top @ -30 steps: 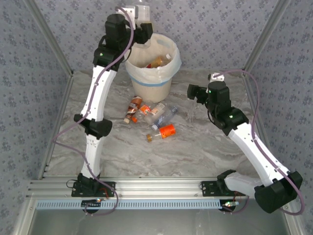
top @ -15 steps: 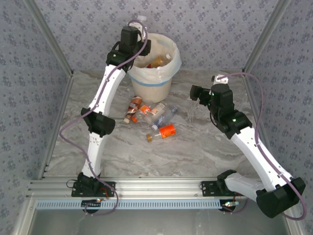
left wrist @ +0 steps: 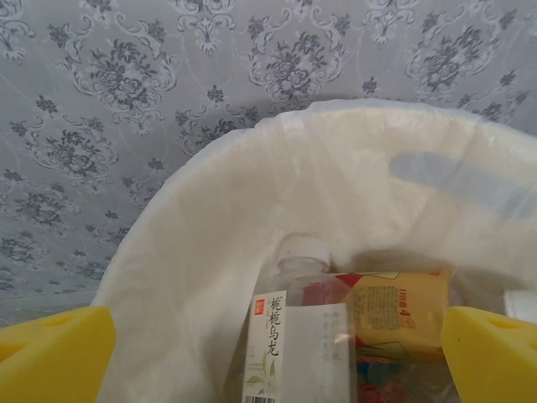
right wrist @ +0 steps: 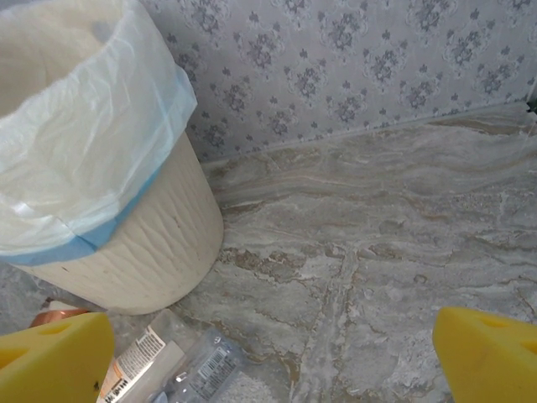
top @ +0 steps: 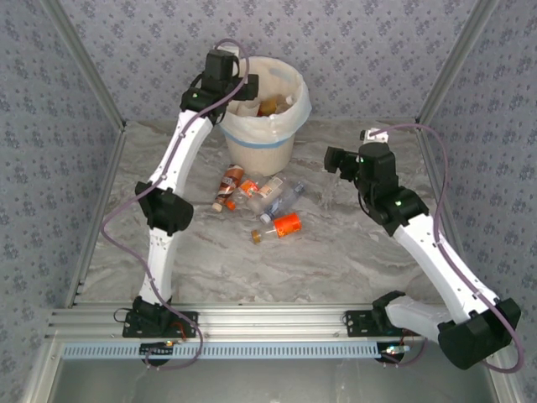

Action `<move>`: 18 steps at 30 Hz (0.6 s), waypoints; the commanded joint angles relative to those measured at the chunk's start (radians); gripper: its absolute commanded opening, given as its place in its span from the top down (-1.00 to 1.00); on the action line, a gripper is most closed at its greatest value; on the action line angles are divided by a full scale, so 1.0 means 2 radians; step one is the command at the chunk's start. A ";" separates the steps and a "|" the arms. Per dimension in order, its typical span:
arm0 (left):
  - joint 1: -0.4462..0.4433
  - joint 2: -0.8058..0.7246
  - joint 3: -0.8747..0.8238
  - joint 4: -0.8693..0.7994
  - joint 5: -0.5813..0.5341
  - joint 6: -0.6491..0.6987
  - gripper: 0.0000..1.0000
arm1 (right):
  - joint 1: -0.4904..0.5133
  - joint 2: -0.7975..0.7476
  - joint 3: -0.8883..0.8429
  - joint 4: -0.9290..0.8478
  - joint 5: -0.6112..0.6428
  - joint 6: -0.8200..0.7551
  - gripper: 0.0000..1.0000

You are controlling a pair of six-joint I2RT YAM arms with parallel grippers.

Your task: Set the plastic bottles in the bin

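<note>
**Overhead view.** The marbled bench (top: 336,252) carries the bin (top: 270,138) at its far centre. The left arm (top: 174,161) reaches up and over the bin's near-left rim. The right arm (top: 435,259) hangs above the right side of the bench, well apart from the bin. A cluster of plastic bottles (top: 256,195) lies on the bench just in front of the bin, with an orange-labelled bottle (top: 288,224) at its near edge.

**Left wrist view.** This view gives the bin interior at close range, which the overhead view shows only partly. The left fingers (left wrist: 52,353) stand wide open above the bag-lined mouth and grip nothing. Below them a clear bottle with a white label (left wrist: 289,344) lies inside the bin, touching a yellow-labelled bottle (left wrist: 401,309).

**Right wrist view.** This view adds the bin's ribbed outer wall and pale blue band (right wrist: 84,245) seen from the side. The right fingers (right wrist: 50,357) are wide open and empty over the bench. A clear bottle (right wrist: 197,369) lies near the bin's foot.
</note>
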 commanded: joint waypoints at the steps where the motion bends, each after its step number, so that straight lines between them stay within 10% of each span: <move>1: 0.004 -0.053 0.000 -0.008 0.047 -0.026 -0.99 | -0.004 0.012 -0.009 -0.011 -0.001 0.005 -1.00; 18: 0.006 -0.144 -0.111 0.003 0.193 -0.118 -0.99 | 0.001 0.090 -0.036 0.006 -0.195 -0.127 -1.00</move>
